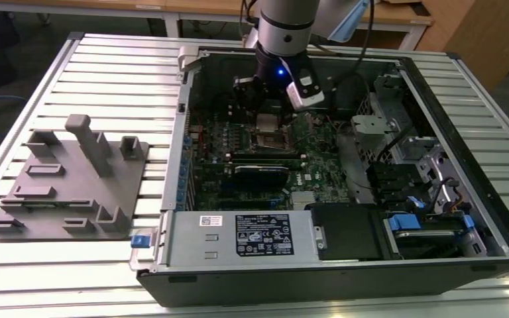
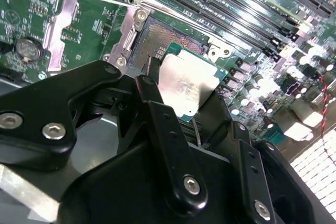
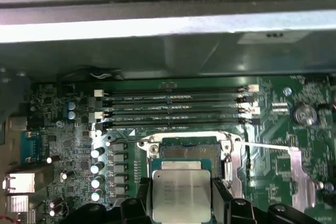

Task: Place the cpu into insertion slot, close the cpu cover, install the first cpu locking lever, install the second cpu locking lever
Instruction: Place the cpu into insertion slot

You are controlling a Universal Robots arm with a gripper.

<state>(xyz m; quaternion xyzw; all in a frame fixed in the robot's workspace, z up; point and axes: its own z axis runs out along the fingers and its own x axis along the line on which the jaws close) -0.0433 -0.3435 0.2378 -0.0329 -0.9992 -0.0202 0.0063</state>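
Observation:
My gripper [image 2: 188, 90] is shut on the cpu [image 2: 189, 83], a flat square chip with a silvery top. One black finger [image 3: 142, 200] presses on each side of it. The cpu [image 3: 181, 195] hangs tilted just above the insertion slot [image 3: 189, 149], whose dark frame and brownish pin field [image 2: 157, 39] lie bare under it. The silvery cpu cover [image 3: 295, 169] is folded back beside the slot, also seen as a bright strip [image 2: 59, 24]. In the exterior view the gripper [image 1: 270, 112] reaches down into the open computer case over the slot [image 1: 274, 141].
Long black memory slots [image 3: 173, 109] run just beyond the socket. The case wall [image 1: 183, 119] and the top rim [image 1: 299, 54] hem the arm in. A power supply [image 1: 236, 237] and a drive cage [image 1: 413, 179] fill the near and right sides. A grey fixture [image 1: 69, 182] stands on the table.

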